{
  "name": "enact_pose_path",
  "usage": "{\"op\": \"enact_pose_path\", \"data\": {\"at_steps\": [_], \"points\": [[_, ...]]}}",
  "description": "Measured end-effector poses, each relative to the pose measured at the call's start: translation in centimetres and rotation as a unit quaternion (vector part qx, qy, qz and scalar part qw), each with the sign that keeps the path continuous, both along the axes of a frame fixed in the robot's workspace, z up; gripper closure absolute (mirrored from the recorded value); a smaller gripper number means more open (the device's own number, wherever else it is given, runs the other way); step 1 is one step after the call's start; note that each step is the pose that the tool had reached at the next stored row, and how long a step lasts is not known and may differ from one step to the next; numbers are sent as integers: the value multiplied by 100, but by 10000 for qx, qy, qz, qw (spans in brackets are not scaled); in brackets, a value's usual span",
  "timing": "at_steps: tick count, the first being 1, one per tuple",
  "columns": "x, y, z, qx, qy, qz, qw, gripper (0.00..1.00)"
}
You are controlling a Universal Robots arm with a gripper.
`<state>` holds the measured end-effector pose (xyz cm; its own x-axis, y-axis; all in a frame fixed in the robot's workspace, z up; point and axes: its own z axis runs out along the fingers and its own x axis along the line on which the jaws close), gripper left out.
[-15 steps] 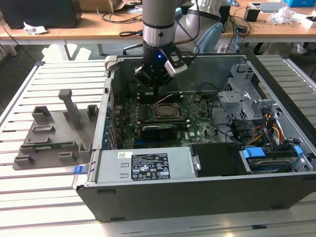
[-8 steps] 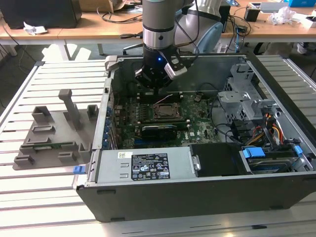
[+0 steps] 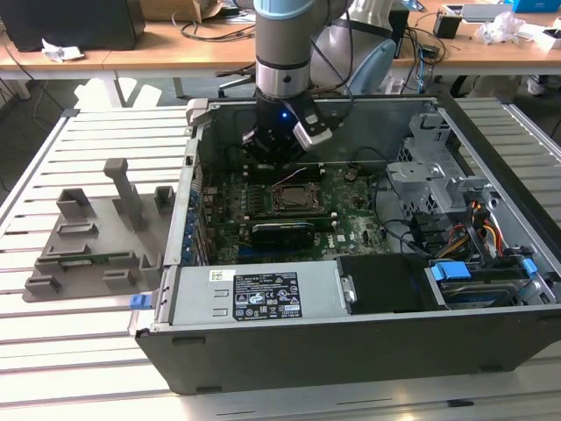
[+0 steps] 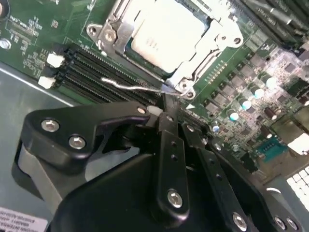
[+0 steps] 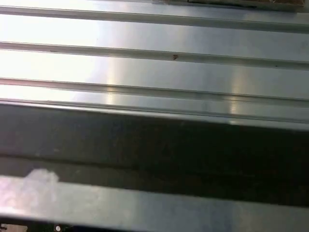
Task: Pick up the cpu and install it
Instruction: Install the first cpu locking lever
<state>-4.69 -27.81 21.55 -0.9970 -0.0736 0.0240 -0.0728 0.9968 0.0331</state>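
Black multi-link gripper (image 4: 166,104) poised inside open dark-grey computer case (image 3: 351,342), fingertips drawn together on nothing, just beside thin silver socket lever (image 4: 135,87). Silver-topped square cpu (image 4: 166,34) seated in metal-framed socket (image 4: 212,46) on green motherboard (image 4: 34,48).

An open dark grey metal computer case (image 3: 368,351) lies on its side on the slatted silver metal tabletop (image 3: 96,351), filling the centre and right of the exterior view. Inside it sits a green motherboard (image 3: 351,230), with black memory slots (image 4: 96,72) shown in the second wrist view. A grey power supply box with a white label (image 3: 263,296) runs along the case's near wall. At the left of the frame stands a grey plastic holder tray (image 3: 96,237). A wooden desk (image 3: 193,48) crosses the top of the frame, with crumpled white paper (image 3: 501,26) at the upper left.
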Motion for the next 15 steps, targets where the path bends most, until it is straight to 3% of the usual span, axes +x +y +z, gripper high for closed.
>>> {"op": "enact_pose_path", "data": {"at_steps": [2,15], "points": [[213,26,-89,-1,6,5,10000,89],[367,22,-124,0,11,4,10000,89]]}}
